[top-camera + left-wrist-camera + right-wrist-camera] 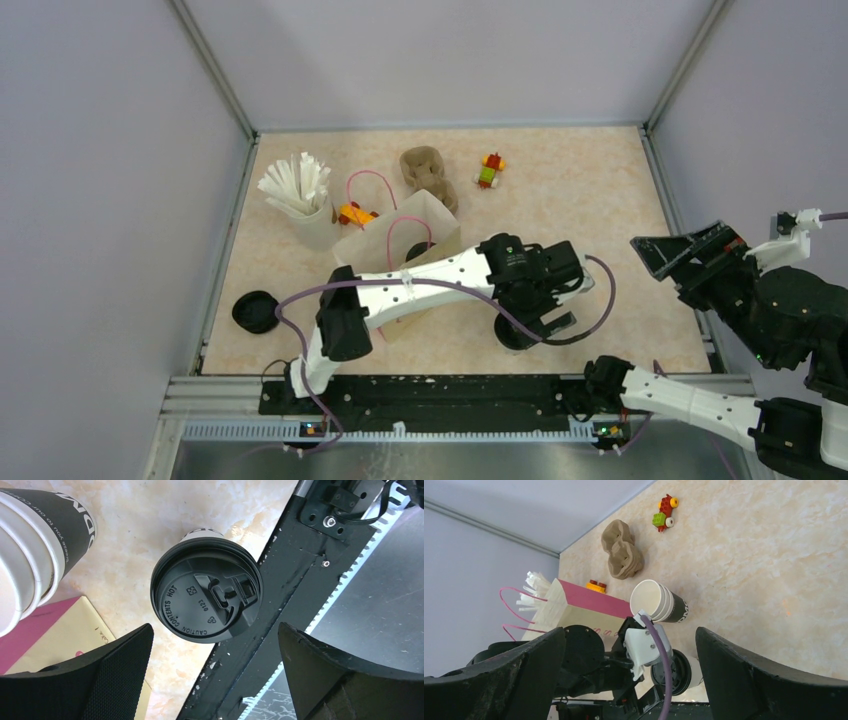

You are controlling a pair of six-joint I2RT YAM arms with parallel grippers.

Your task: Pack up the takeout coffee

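Black-lidded takeout cup (206, 590) stands upright at the centre of my wrist view, beside the table's front rail (292, 575); my left claw (214, 639) hangs above it, spread wide and empty, so I should descend centred and clamp the paper wall under its rim.

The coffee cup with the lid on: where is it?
In the left wrist view the lidded cup stands at the near edge of the table, under the open left gripper, beside an upright stack of cups.
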